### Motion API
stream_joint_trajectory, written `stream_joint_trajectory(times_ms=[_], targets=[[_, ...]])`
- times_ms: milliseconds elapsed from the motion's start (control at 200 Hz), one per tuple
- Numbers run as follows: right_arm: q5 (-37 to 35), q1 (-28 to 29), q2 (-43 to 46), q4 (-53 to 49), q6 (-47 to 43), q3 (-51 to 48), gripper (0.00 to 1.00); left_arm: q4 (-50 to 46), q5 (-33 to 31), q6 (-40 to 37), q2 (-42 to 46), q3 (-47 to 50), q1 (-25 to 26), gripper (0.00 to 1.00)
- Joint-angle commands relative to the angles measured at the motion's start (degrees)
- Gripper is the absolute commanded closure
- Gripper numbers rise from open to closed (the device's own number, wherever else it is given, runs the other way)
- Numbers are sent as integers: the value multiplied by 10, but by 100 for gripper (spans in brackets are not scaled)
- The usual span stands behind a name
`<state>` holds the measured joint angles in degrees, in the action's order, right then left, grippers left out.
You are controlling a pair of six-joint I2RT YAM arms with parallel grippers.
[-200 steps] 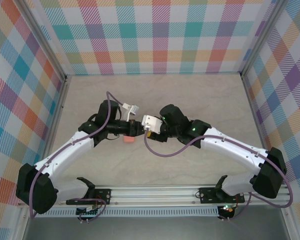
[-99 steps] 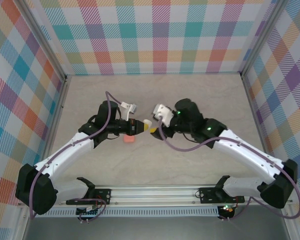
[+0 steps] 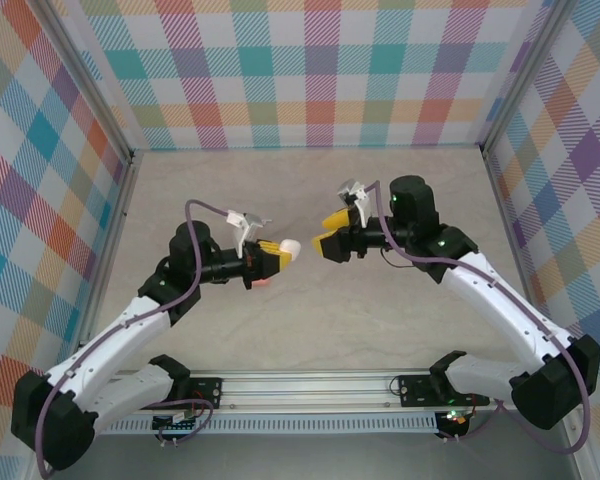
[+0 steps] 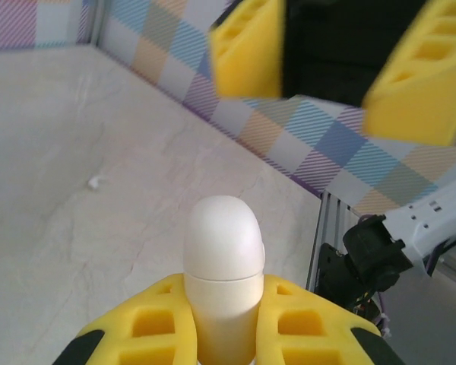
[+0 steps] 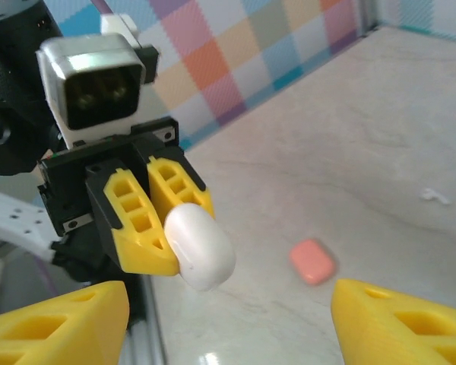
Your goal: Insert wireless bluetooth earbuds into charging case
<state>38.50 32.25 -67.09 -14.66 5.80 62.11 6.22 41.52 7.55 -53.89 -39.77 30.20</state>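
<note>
With the left gripper (image 3: 276, 256) clamped on the white case (image 3: 289, 248), the right gripper (image 3: 330, 232), wide open and empty, should meet its free end squarely.

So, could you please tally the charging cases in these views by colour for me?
White case, gripped in the left claw: 1
Pink case, lying on the table: 1
Total: 2
</note>
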Motion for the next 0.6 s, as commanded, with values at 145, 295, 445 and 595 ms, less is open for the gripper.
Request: stream_joint_trajectory(times_ms=[145, 295, 445, 595], targets=[[108, 10, -8, 102, 60, -31, 30, 27, 35, -39, 32, 6, 7, 100], [94, 28, -17, 80, 39, -26, 29, 74, 38, -12, 32, 18, 9, 100], [90, 43, -27, 81, 33, -25, 29, 67, 54, -15, 19, 8, 12, 100], [67, 48, -49, 64, 26, -2, 29, 71, 71, -18, 11, 3, 16, 100]])
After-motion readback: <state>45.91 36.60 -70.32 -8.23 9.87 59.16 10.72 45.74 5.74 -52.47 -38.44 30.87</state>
